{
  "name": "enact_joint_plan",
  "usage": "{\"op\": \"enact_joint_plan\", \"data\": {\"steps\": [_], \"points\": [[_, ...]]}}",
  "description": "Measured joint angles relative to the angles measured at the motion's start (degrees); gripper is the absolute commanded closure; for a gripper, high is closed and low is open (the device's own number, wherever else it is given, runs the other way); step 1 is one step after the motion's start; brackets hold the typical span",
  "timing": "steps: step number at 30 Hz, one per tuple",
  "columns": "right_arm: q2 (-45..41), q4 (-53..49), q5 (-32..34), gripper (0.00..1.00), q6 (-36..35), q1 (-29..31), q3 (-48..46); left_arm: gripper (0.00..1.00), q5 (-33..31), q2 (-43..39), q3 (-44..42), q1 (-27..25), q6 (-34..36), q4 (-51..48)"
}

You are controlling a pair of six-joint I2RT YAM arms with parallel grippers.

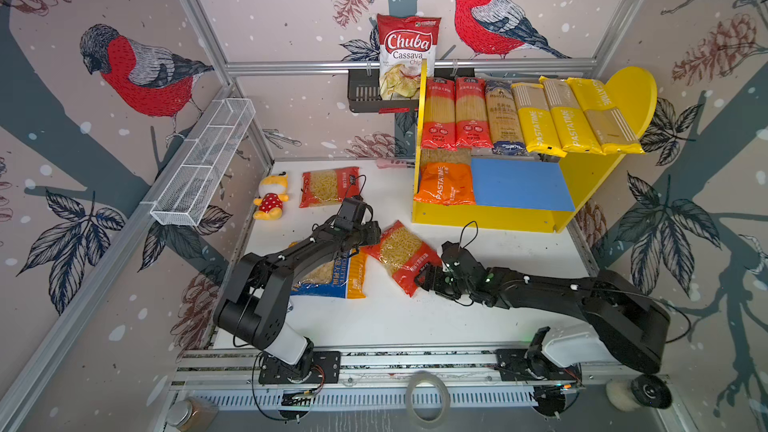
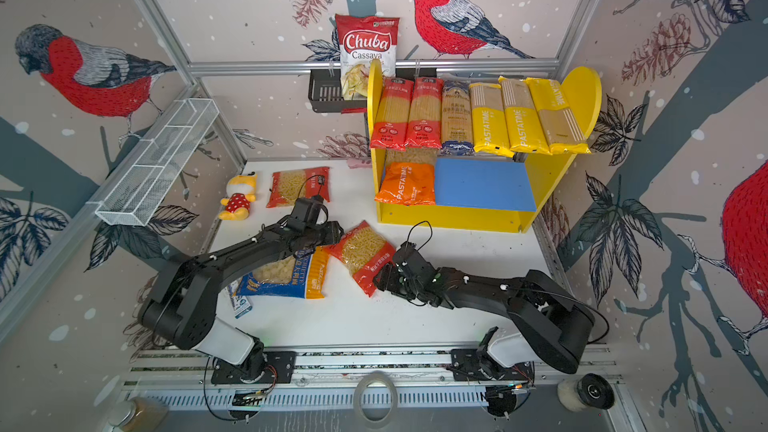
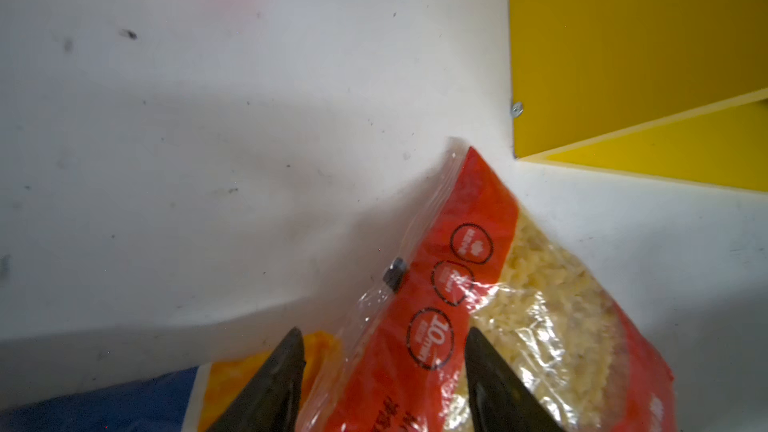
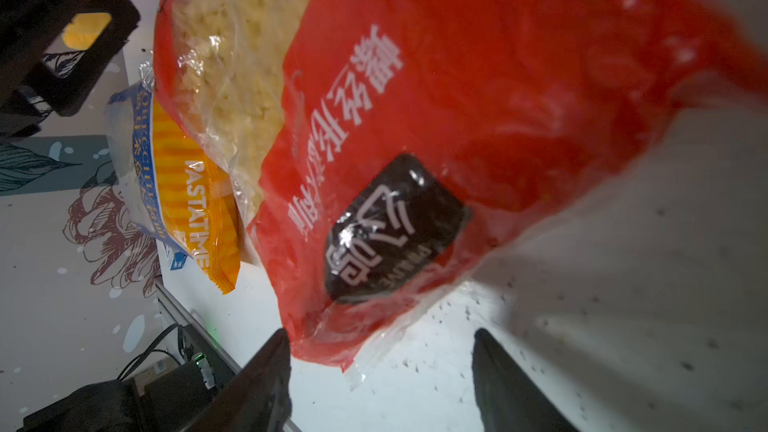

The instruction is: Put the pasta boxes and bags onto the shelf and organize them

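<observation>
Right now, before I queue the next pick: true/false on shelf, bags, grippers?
1. Six long spaghetti packs lie across the top of the shelf. True.
2. The blue lower board is bare. False: an orange macaroni bag sits at its left end.
3. The right gripper is clamped on the centre red bag. False: its jaws stand apart at the bag's end.
4. The chips bag stands in the black wall rack. True.

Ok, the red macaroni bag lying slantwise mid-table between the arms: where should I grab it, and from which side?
Take the red macaroni bag by its flat sealed end nearest the right claw, coming in low from the right. That end lies thin on the table and points into the open jaws; the middle bulges with pasta and is probably too wide to pinch.
</observation>
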Motion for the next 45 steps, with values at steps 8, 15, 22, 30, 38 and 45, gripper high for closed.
{"op": "enact_joint_plan", "data": {"steps": [8, 15, 22, 30, 38, 45], "points": [[3.67, 1.03, -2.01, 0.48, -4.50, -9.20, 3.61, 0.44, 6.78, -2.23, -5.09, -1.57, -1.33, 2.10], [3.52, -2.40, -2.51, 0.42, -12.07, -18.88, 6.38, 0.45, 12.44, -7.89, -7.15, -10.16, -1.36, 1.42], [2.89, -5.42, -0.17, 0.34, -15.06, -19.23, 7.17, 0.46, 19.82, -10.58, -8.13, -12.98, -0.87, 0.83], [-3.82, -9.40, 4.79, 0.29, -12.92, -16.48, 3.21, 0.46, 22.84, -10.91, -1.81, -11.02, 4.74, -2.25], [-5.53, -8.31, 6.21, 0.29, -5.64, -7.39, -0.44, 0.46, 13.44, -5.95, -0.83, -6.75, 4.94, -3.82], [-0.70, -5.77, 7.45, 0.39, -3.19, -6.16, 0.24, 0.46, 9.88, -5.31, -0.28, -6.67, 4.90, -3.28]]}}
